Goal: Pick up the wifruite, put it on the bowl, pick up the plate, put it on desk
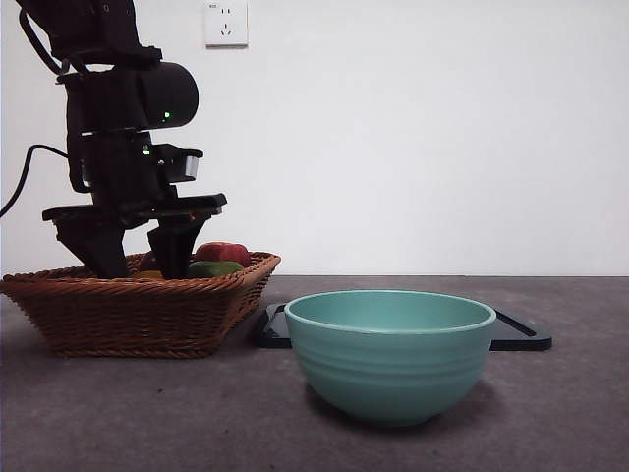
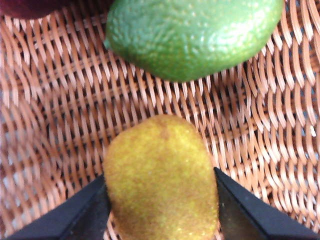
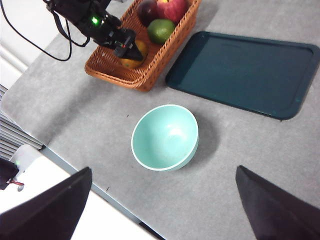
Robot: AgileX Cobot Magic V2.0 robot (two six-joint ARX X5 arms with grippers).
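The wifruite (image 2: pixel 160 180), a fuzzy yellow-brown oval, lies on the floor of the wicker basket (image 2: pixel 60 100). My left gripper (image 2: pixel 160 175) reaches down into the basket (image 1: pixel 128 315) with both black jaws pressed against the fruit's sides. From the right wrist view the left gripper (image 3: pixel 127 47) covers most of the fruit (image 3: pixel 131 61). The teal bowl (image 1: pixel 390 354) stands empty on the desk (image 1: pixel 550 413), in front of the plate (image 1: pixel 521 334), a dark flat rectangular tray. My right gripper (image 3: pixel 164 170) hangs open high above the bowl (image 3: pixel 165 137).
A green lime (image 2: pixel 190 35) lies just beyond the wifruite, with a red apple (image 1: pixel 224 252) and a dark fruit (image 3: pixel 146 10) further back in the basket. The tray (image 3: pixel 240 72) sits right beside the basket. The desk's edge (image 3: pixel 75 160) runs near the bowl.
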